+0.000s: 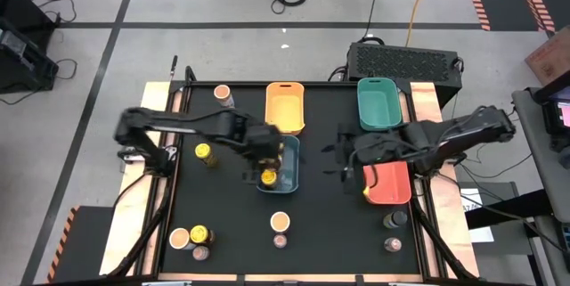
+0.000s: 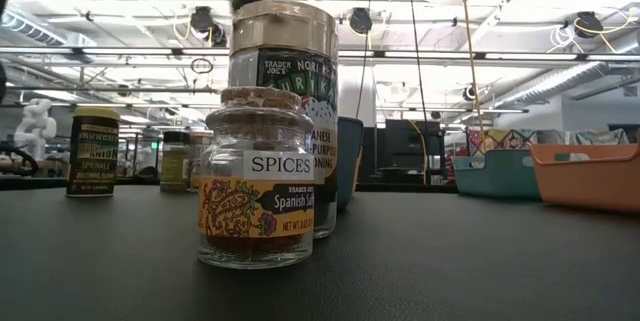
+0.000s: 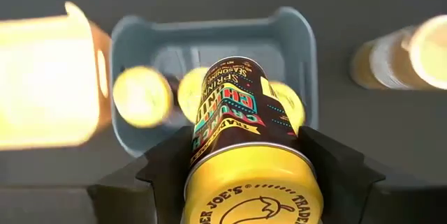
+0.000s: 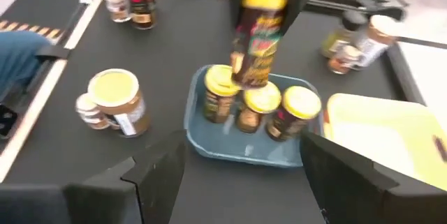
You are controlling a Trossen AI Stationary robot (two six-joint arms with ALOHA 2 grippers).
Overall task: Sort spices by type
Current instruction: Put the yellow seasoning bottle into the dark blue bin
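Observation:
My left gripper (image 1: 267, 172) hangs over the blue tray (image 1: 290, 179) at the table's middle, shut on a dark-labelled spice jar with a yellow lid (image 3: 244, 126). The same jar (image 4: 255, 39) hangs above three yellow-lidded jars (image 4: 262, 109) that stand upright in the blue tray (image 4: 209, 147). My right gripper (image 1: 343, 157) hovers to the tray's right, open, with nothing between its fingers (image 4: 154, 175). My left gripper pinches the jar between its two fingers by its sidewall just below the yellow lid (image 3: 199, 151). The fingers (image 3: 164, 165) come from above, pointing steeply down. The jar hangs below them, lid end up and a little tilted, clear above the tray and its jars.
A yellow tray (image 1: 285, 106) and a green tray (image 1: 378, 103) stand at the far side, a red tray (image 1: 389, 183) at the right. Loose jars and tubs stand at the left (image 1: 203, 152), far left (image 1: 223, 96), near left (image 1: 189, 237), near middle (image 1: 280, 224) and near right (image 1: 393, 222).

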